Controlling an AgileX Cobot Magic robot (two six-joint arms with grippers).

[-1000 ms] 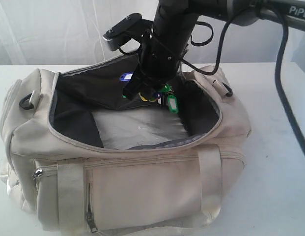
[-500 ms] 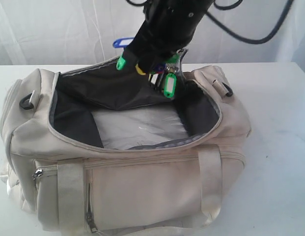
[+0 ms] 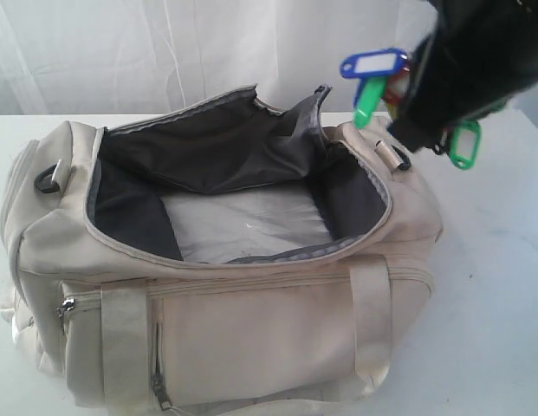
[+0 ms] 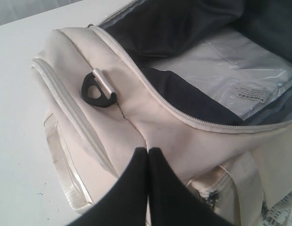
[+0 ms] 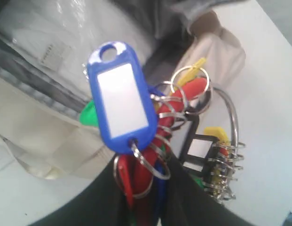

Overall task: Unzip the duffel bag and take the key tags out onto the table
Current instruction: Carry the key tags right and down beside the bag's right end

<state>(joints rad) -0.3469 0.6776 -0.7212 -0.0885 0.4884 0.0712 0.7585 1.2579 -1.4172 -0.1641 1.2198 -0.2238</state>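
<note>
Cream fabric of the duffel bag [image 3: 251, 329] fills the near part of the exterior view; the bag is set on the white table [image 3: 494, 329]. On the near side a front pocket is noted, with a grey zipper pull [image 3: 68, 305] at its left end and a webbing strap [image 3: 123, 347] running down just beside it. The main zipper is recorded as undone. The mouth gapes wide, dark grey lining [image 3: 199, 156] is exposed, and a clear plastic sheet [image 3: 251, 224] lies flat on the bottom.

In the left wrist view the left gripper [image 4: 148, 157] is seen over one end of the bag, near a black clip [image 4: 96, 92]. Its fingers are pressed together with nothing visible between them. Whether the tips touch the fabric cannot be told.

Further back, at the upper right of the exterior view, the right gripper [image 3: 420, 121] is held in the air above the bag's right end. The key tags [image 3: 372, 74] are pinched in it, clear of the mouth and touching neither bag nor table. In the right wrist view a blue tag [image 5: 120, 106] with a white label window stands uppermost. Red, yellow, green and black tags are bunched behind it on metal rings [image 5: 221, 174].

A white curtain [image 3: 121, 52] closes the scene at the back.
</note>
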